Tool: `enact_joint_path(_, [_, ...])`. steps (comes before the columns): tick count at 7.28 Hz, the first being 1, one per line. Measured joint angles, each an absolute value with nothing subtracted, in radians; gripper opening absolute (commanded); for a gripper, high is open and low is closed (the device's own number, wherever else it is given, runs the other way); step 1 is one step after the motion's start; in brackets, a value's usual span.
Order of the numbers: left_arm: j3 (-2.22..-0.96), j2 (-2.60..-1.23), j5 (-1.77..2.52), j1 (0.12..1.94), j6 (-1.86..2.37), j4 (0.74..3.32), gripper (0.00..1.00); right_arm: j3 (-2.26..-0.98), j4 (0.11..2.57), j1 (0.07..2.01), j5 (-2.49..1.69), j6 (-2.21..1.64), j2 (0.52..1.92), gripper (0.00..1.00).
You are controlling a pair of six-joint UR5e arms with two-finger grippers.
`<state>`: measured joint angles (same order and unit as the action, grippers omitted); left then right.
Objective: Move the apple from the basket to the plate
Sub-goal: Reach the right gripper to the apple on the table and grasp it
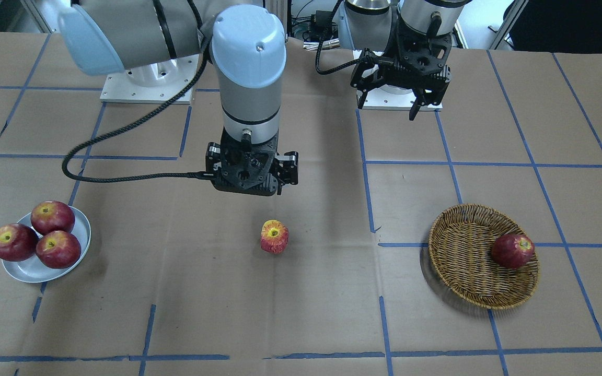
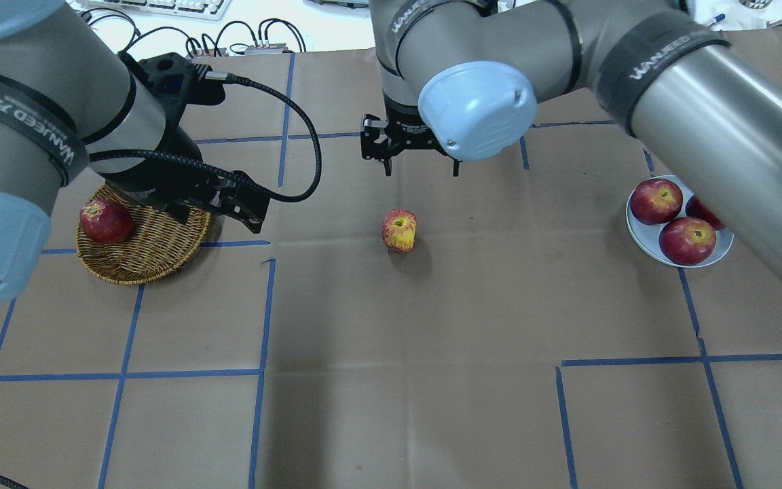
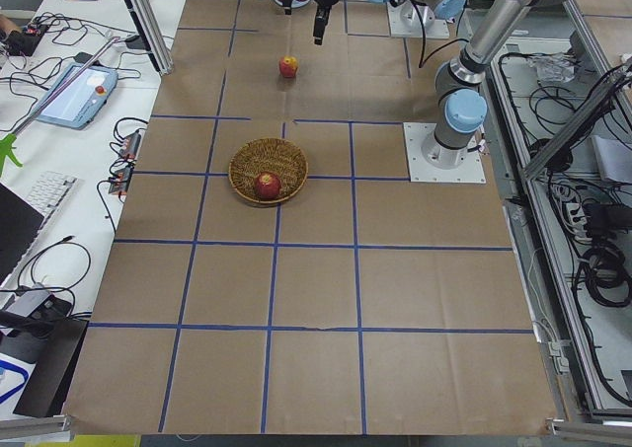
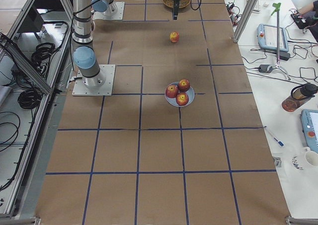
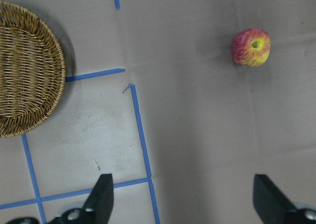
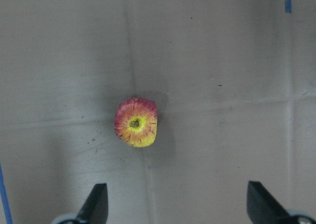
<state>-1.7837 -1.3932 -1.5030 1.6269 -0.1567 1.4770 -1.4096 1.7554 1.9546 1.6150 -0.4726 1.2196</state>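
The pale streaky apple (image 1: 274,236) sits on the bare table at mid-table, outside the basket; it also shows in the overhead view (image 2: 399,230) and both wrist views (image 5: 251,47) (image 6: 136,122). My right gripper (image 1: 251,190) (image 2: 422,168) (image 6: 175,204) hangs open and empty above it, a little toward the robot's side. The wicker basket (image 1: 463,261) (image 2: 153,251) (image 5: 24,70) holds one dark red apple (image 1: 512,250). My left gripper (image 1: 387,107) (image 2: 218,210) (image 5: 182,194) is open and empty, high up beside the basket. The white plate (image 1: 34,269) (image 2: 642,238) carries three dark red apples.
The table is brown cardboard marked with blue tape lines. The arms' base plates stand at the robot's side of the table. Open cardboard lies between the apple and the plate, and between the apple and the basket.
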Motion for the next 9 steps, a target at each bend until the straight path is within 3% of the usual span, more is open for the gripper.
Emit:
enact_joint_path(5, [-1.831,-1.341,-1.496,1.623,-0.169,1.465,0.99,-1.466,1.973,1.992,1.616,-0.466,1.039,1.00])
enact_joint_path(8, [-1.814,-1.363,-1.501,1.621,-0.173,1.464,0.99,-1.565,2.120,1.986,1.608,-0.465,1.008,1.00])
enact_joint_path(9, [-1.792,-1.377,-1.504,1.621,-0.173,1.464,0.99,-1.575,2.126,1.987,1.608,-0.468,1.003,0.95])
